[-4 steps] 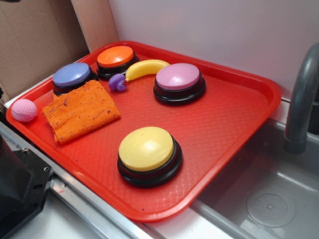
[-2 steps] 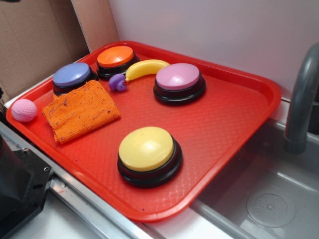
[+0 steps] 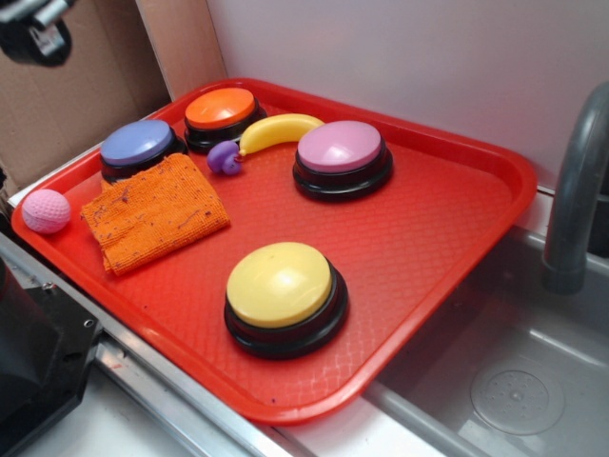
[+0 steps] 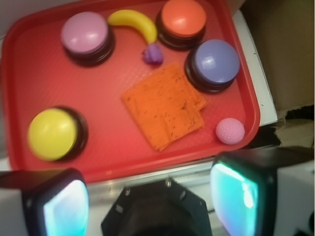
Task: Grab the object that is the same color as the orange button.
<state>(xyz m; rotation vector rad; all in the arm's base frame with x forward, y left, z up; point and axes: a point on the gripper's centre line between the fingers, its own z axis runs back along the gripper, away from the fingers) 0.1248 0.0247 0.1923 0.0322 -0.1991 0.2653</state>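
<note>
An orange woven cloth (image 3: 155, 211) (image 4: 164, 111) with dark specks lies flat on the red tray (image 3: 428, 228) (image 4: 29, 78), near its left side. Behind it stands the orange button (image 3: 221, 109) (image 4: 183, 17), on a black base. In the wrist view my gripper (image 4: 150, 199) is open, high above the tray's near edge, with nothing between its two pads. Just a small dark part of the gripper (image 3: 33, 24) shows at the top left of the exterior view.
Also on the tray are a blue button (image 3: 139, 145), a pink button (image 3: 341, 152), a yellow button (image 3: 282, 290), a toy banana (image 3: 278, 130), a small purple toy (image 3: 225, 158) and a pink ball (image 3: 46, 210). A grey sink (image 3: 519, 371) and faucet (image 3: 576, 190) lie right.
A dark part of the gripper has come into the exterior view at the top left. Everything on the tray has stayed where it was.
</note>
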